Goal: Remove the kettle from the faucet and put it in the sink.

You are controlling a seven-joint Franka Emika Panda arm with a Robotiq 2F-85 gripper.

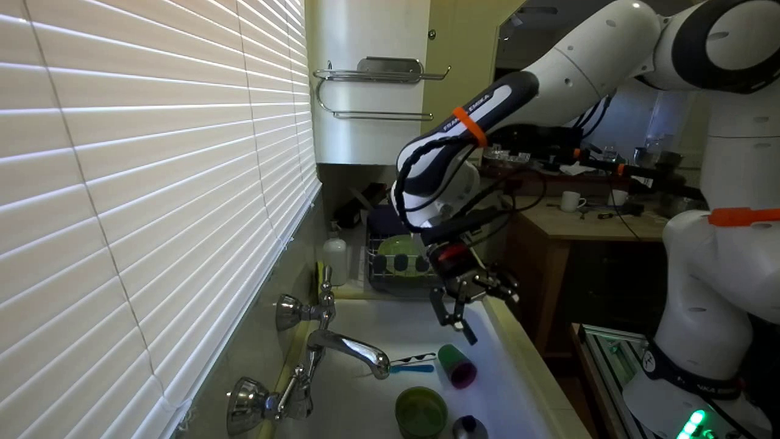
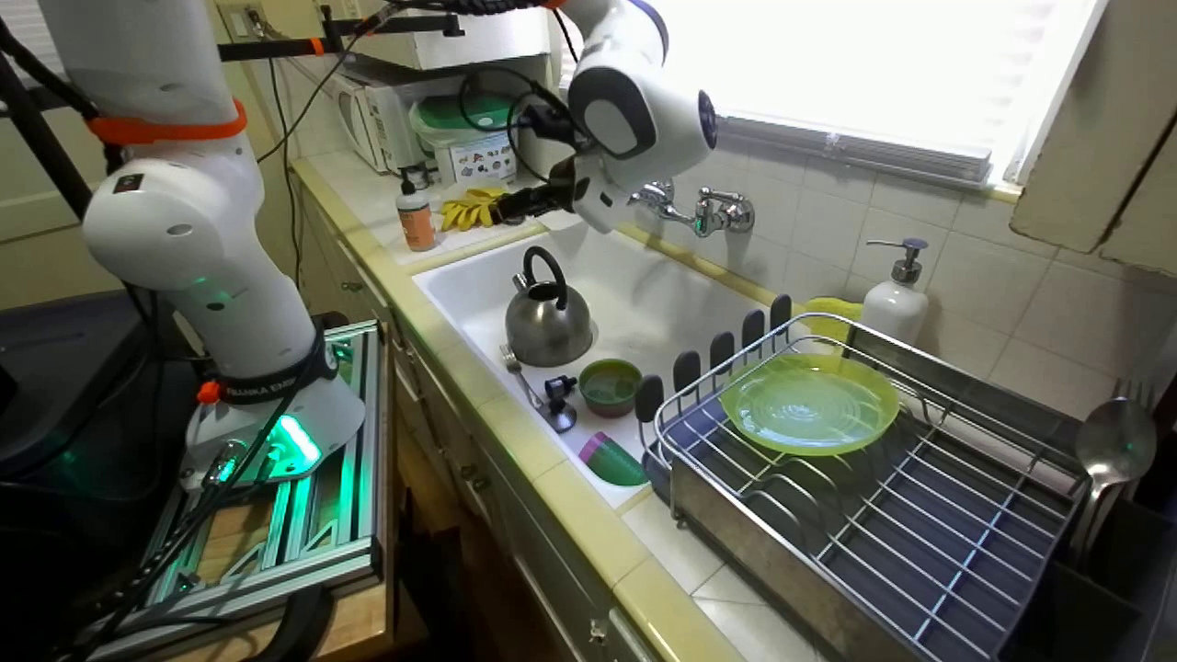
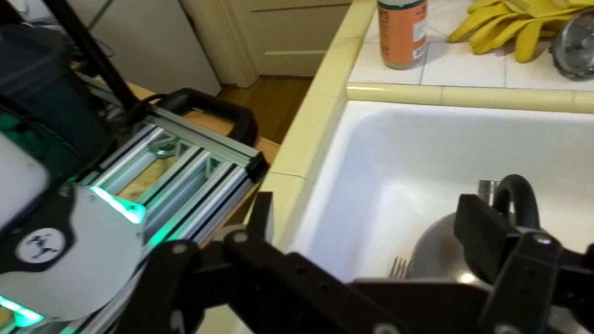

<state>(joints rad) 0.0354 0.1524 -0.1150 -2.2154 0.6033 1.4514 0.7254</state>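
Plainly, can see the kettle (image 2: 549, 331) standing upright in the sink (image 2: 680, 299), apart from the faucet (image 1: 350, 346), with a fork (image 2: 521, 374) just beside and a green bowl (image 2: 610, 391) near. Can make out the end effector (image 3: 366, 202) spread, with 2 fingers (image 3: 478, 227) well apart, raised above the sink. Can spot a green plate (image 2: 809, 405) in the dish rack (image 2: 754, 541).

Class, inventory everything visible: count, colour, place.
Sink: 1, white, below faucet
Faucet: 1, chrome, wall
Kettle: 1, silver, sink
Bowl: 1, green, sink
Cup: 1, green-purple, sink
Fork: 1, silver, sink
Utensil: 1, blue, sink
Knobbed piece: 1, black-silver, sink
Dish rack: 1, grey, counter
Plate: 1, green, rack
Pump bottles: 2, white/orange, counter
Gloves: count unclear, yellow, counter
Tub: 1, white, counter
Microwave: 1, white, counter
Mugs: 2, white, background
Blind: 1, white, wall
Arm: 1, white, extended over sink
Gripper: 1, black, above sink
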